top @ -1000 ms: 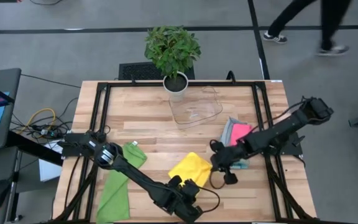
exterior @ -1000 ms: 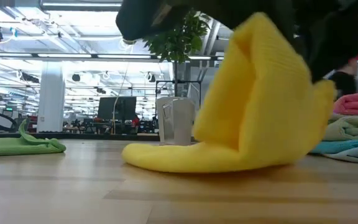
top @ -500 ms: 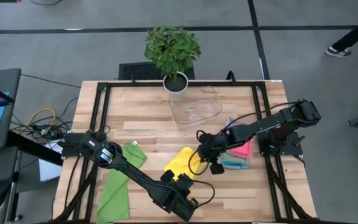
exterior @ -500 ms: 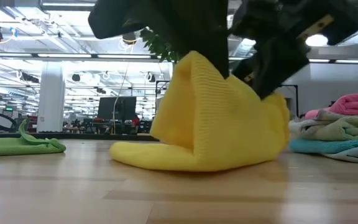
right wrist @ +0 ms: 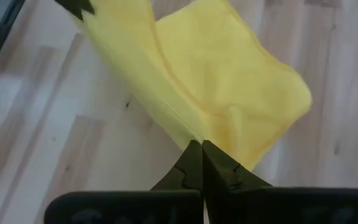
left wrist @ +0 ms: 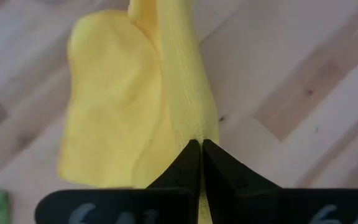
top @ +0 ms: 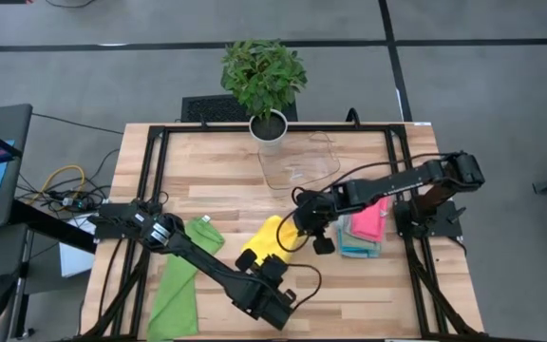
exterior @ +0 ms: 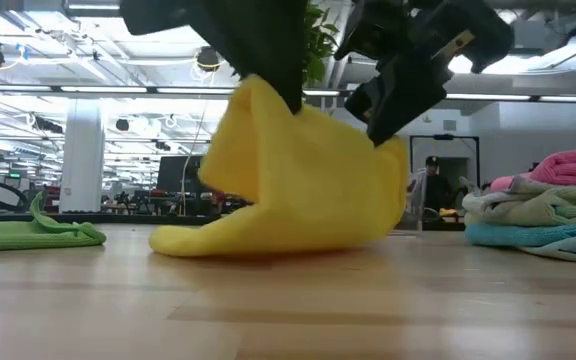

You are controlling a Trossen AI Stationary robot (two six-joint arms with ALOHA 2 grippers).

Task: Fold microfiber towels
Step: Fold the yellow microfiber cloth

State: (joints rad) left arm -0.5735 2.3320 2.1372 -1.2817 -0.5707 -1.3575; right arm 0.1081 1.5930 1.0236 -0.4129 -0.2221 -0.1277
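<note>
High view: the soft yellow microfiber towel (top: 272, 243) is lying near the table's centre, toward six o'clock, while both arms are meeting over it.
Left gripper (top: 255, 259): reaching in from eight o'clock, its fingers pinched shut on the towel's edge at the six o'clock end.
Right gripper (top: 302, 224): reaching in from three o'clock, its fingers clamped on the same edge at the one o'clock end.
Step in hand: judged to be carrying the lifted edge over the resting half to make a fold.
Doing it well: both grippers should be travelling level and together, keeping the edge taut, then lowering it square onto the far edge before letting go.
Other towels: a flat green cloth (top: 179, 285) is lying at eight o'clock; a pink-topped stack of folded cloths (top: 367, 228) is sitting at three o'clock.
Low view: showing what the overhead cannot, the towel (exterior: 288, 185) raised off the wooden table (exterior: 288, 310) with only its lower fold resting.
Wrist views: each showing shut fingertips (left wrist: 201, 163) (right wrist: 201, 163) biting the doubled hem, hidden from above.
</note>
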